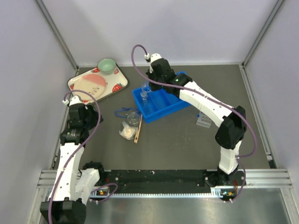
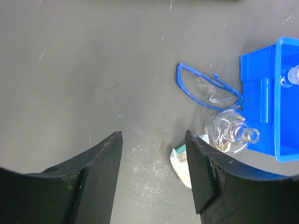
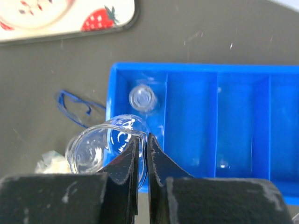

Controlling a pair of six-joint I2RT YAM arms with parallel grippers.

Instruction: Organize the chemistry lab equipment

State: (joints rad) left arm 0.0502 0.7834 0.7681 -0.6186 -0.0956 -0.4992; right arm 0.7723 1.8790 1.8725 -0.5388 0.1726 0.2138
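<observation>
A dark grey worktop point(image 1: 187, 140), scuffed with pale marks, sits inside pale walls. In its far left corner lies a strawberry-print tray point(image 1: 119, 85) with a green bowl point(image 1: 107, 66) standing on its far end. Near the left edge, the left gripper point(image 2: 153, 140) hangs over bare table with its fingers spread wide and nothing between them. Just right of it lie blue-framed safety glasses point(image 2: 205, 88). Toward the near edge from those, a round glass flask point(image 2: 231, 133) stands upright next to the blue bin point(image 1: 170, 105). A small white packet point(image 1: 127, 131) rests against the flask's near side, and a wooden stick point(image 1: 138, 133) lies just to the right of the packet. The bin sits about mid-table, toward the far edge, and is split into several compartments. A small glass vessel point(image 3: 141, 98) stands in its leftmost compartment. The right gripper point(image 3: 141, 140) is at that same left end, its fingers pinched almost together on the rim of a clear glass beaker point(image 3: 100, 144). The beaker overlaps the bin's left wall, and I cannot tell whether it is touching the bin or held above it. Further right, well apart from the bin, a small clear plastic item point(image 1: 203, 120) lies on the table, too small to make out.
</observation>
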